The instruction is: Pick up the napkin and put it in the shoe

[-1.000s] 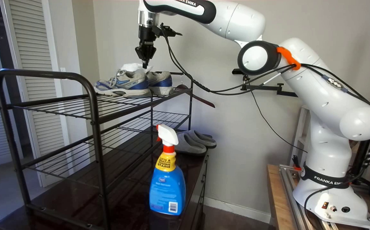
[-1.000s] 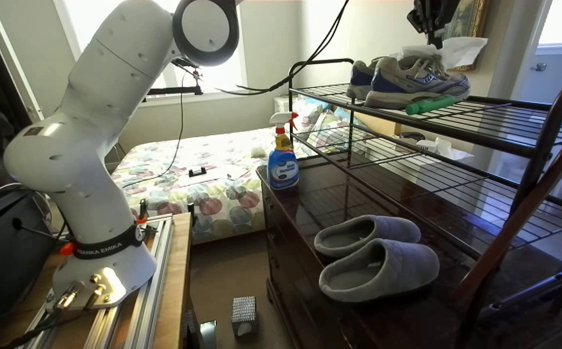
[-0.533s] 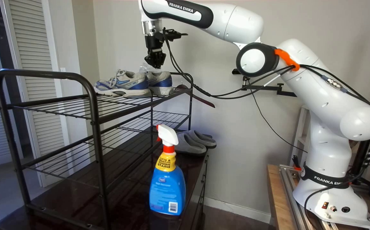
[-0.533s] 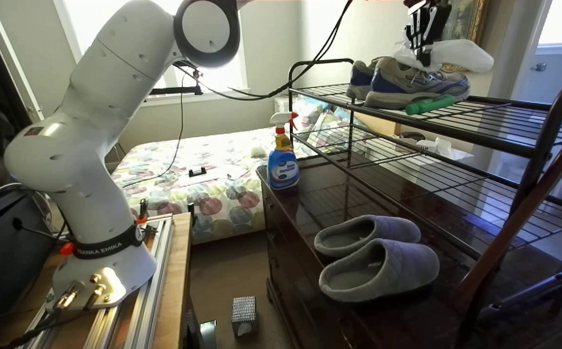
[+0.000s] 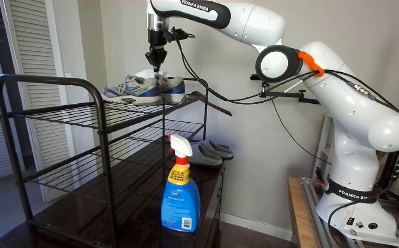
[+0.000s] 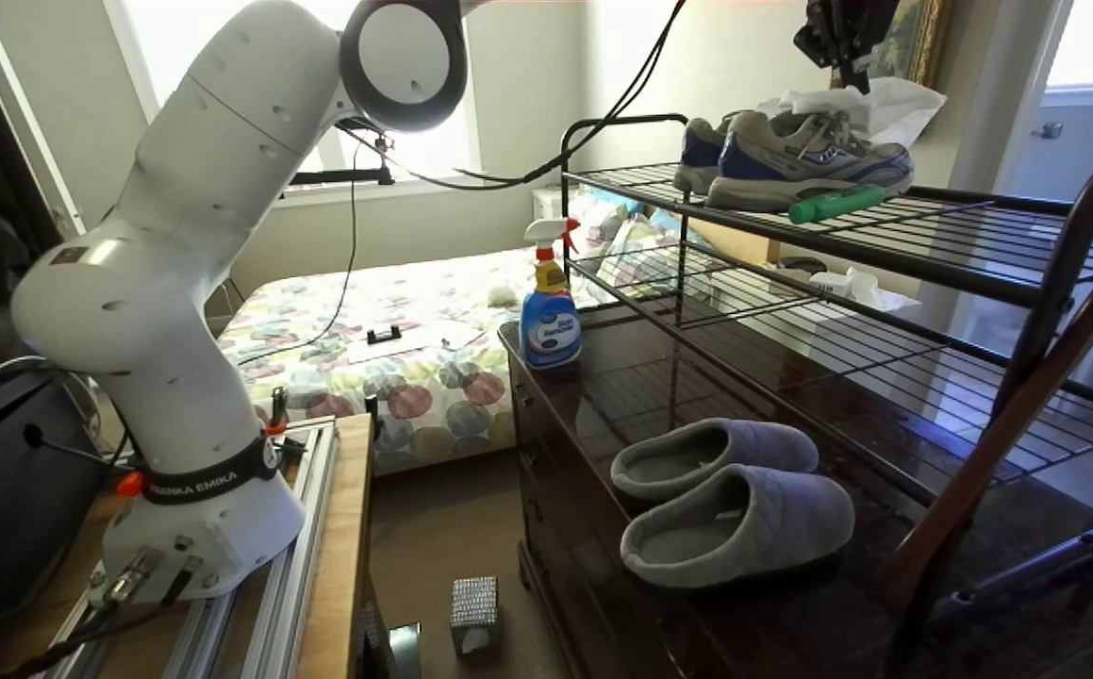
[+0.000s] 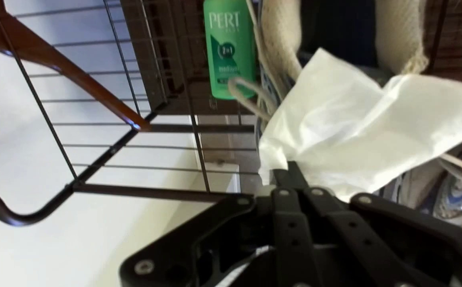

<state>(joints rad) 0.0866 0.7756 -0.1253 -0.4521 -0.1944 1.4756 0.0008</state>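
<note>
The napkin [image 7: 358,131], white and creased, hangs from my gripper [image 7: 290,171], whose fingers are shut on one edge of it. In the wrist view it spreads across the laces and the near edge of the dark opening of a grey-blue shoe [image 7: 280,32]. Both exterior views show a pair of these sneakers side by side on the rack's top shelf, one shoe [image 6: 782,160] nearer the slippers and its mate [image 5: 134,88] beside it. My gripper [image 6: 852,80] points down just above them, the napkin [image 6: 904,106] partly behind the shoe. Whether the napkin touches the shoe I cannot tell.
A green bottle [image 7: 231,48] lies against the shoe's side on the wire shelf. The metal rack [image 5: 103,131] stands on a dark dresser with grey slippers [image 6: 744,528] and a blue spray bottle [image 5: 180,203]. A wooden hanger [image 7: 67,71] hangs at the rack's end.
Half a second ago my gripper was lower and nearer the arm's base. Now it has risen and gone back outward with the napkin, close to where it was a second ago.
</note>
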